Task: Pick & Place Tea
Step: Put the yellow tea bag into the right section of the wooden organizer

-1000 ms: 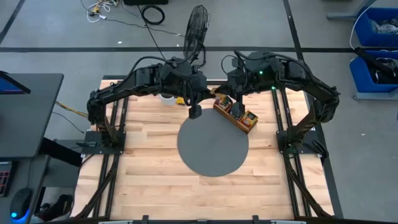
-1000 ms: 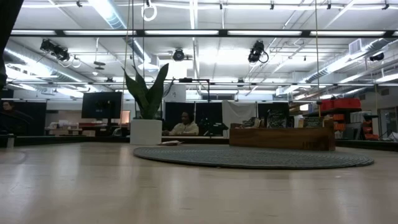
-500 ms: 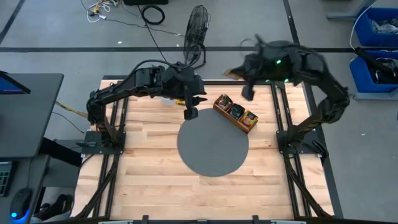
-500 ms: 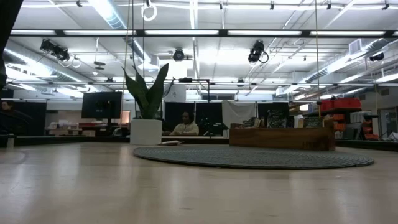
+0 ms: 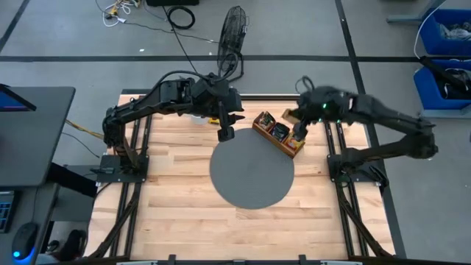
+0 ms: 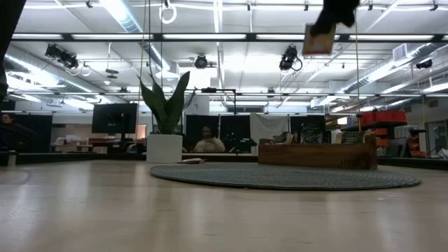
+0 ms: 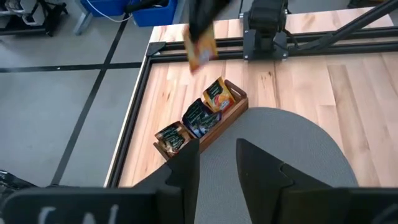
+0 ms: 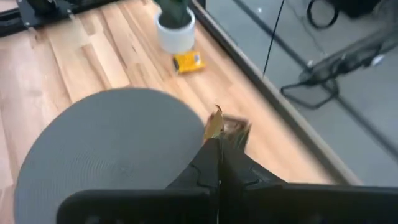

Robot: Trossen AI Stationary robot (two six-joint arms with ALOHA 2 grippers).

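No readable text, label, brand, number or sign in any view. Tea packets point(image 7: 198, 117) in wooden tray point(image 7: 229, 116) carry printed artwork, lettering too small to make out. Yellow packet point(image 8: 188, 61) lying on surface point(image 8: 74, 56): print illegible. Packet point(image 6: 318, 39) held aloft by right claw point(image 6: 334, 12): blurred, nothing legible. Screens in room behind: no legible content.

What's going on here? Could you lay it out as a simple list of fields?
Right gripper: shut on a yellow tea packet, held above the wooden tray
Left gripper: open, hovering over the round grey mat
Tray contents: three packets standing in it
Loose item: another yellow packet on the table beside the white plant pot
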